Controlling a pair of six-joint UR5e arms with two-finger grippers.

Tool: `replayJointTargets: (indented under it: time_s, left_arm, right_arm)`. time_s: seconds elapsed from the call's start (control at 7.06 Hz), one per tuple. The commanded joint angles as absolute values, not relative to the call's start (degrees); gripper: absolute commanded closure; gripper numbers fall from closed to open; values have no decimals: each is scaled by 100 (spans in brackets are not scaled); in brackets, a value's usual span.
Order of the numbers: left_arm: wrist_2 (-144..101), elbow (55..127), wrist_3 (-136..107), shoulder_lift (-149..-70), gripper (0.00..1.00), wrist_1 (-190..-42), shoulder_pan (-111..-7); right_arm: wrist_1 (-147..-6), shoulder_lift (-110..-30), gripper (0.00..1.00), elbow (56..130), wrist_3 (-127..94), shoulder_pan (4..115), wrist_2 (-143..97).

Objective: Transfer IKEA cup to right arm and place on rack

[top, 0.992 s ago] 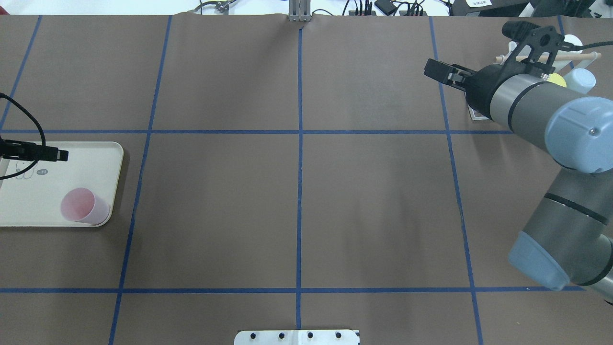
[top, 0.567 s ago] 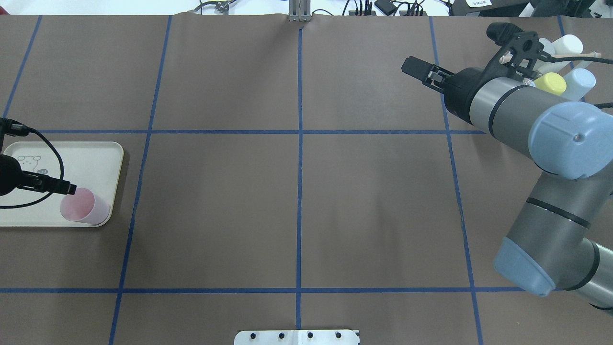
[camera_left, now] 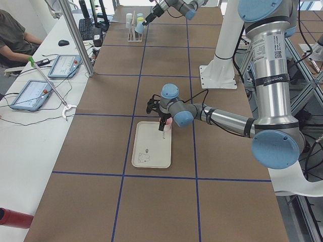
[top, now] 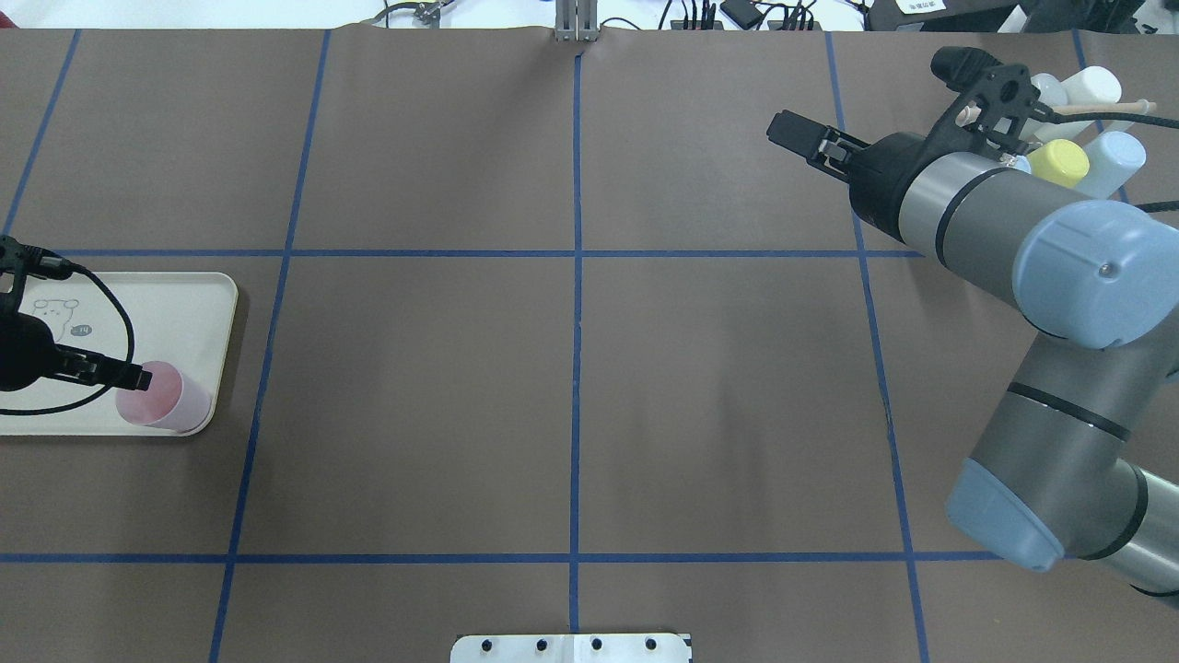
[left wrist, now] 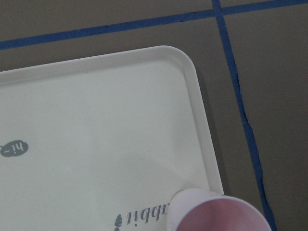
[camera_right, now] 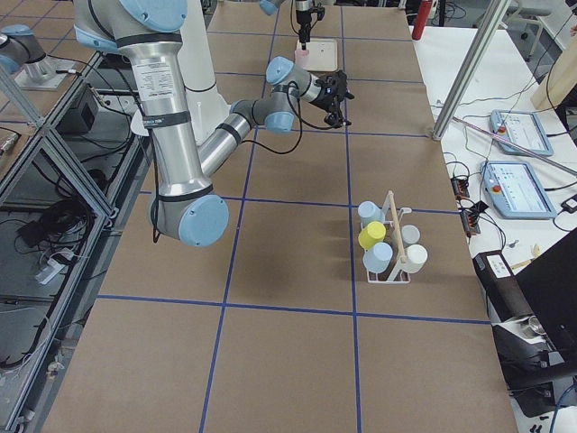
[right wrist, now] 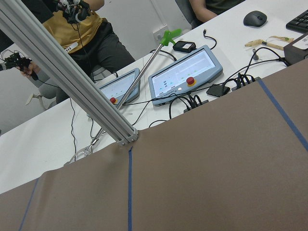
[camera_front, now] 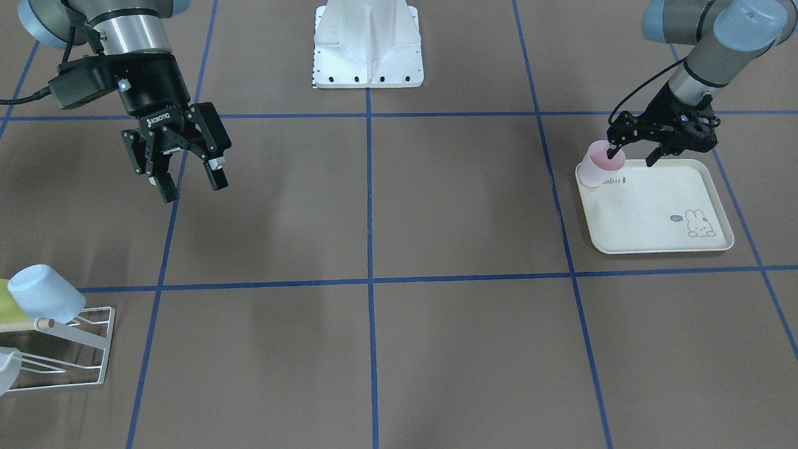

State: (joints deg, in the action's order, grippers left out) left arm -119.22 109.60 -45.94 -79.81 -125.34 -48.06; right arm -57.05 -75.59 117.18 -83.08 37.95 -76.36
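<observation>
Cup: the pink cup point(camera_front: 598, 167) stands mouth up in one corner of the tray, the corner toward the robot's base and the middle of the table, just beside the printed word.
Tray: the cream tray point(camera_front: 654, 209) with a rabbit drawing lies flat on the robot's left side of the table point(top: 414, 414).
Left gripper: the left gripper point(camera_front: 631, 156) points down at the cup with its fingers spread. One finger point(camera_front: 613, 151) dips into the cup's mouth and the other hangs outside, over the tray. The cup's wall sits between them unpinched; whether either finger touches it, I cannot tell.
Right gripper: the right gripper point(camera_front: 192, 186) has its fingers wide apart and grips nothing. It hangs over bare table, well apart from the cup.
Right arm: the right arm point(top: 995, 212) reaches in from the table's right edge.
Rack: the white wire rack point(camera_right: 389, 244) with a wooden dowel stands at the right end, carrying a light-blue cup point(camera_front: 43, 301), a yellow cup point(top: 1059, 161) and white cups point(top: 1091, 87).
</observation>
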Motion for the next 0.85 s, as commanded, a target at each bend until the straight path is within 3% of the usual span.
replayJointTargets:
  time_s: [0.0, 0.42, 0.57, 0.71]
  left_arm:
    - [-11918, 10951, -4597, -7980, 23, -12533, -4790]
    - [-11909, 10925, -4658, -7980, 23, -12533, -4650]
    - [-11900, 10925, -4658, -7980, 30, -12533, -4623]
    - [-11900, 10925, -4658, -7980, 51, -12533, -4623]
  right_arm:
    - [-5704, -7559, 0, 11698, -8306, 3753, -7629]
    - [-5704, -7550, 0, 11672, -8306, 3753, -7620]
    - [-5704, -7559, 0, 11663, -8306, 3753, -7620]
    - [-5704, -7559, 0, 11672, -8306, 3753, -7620]
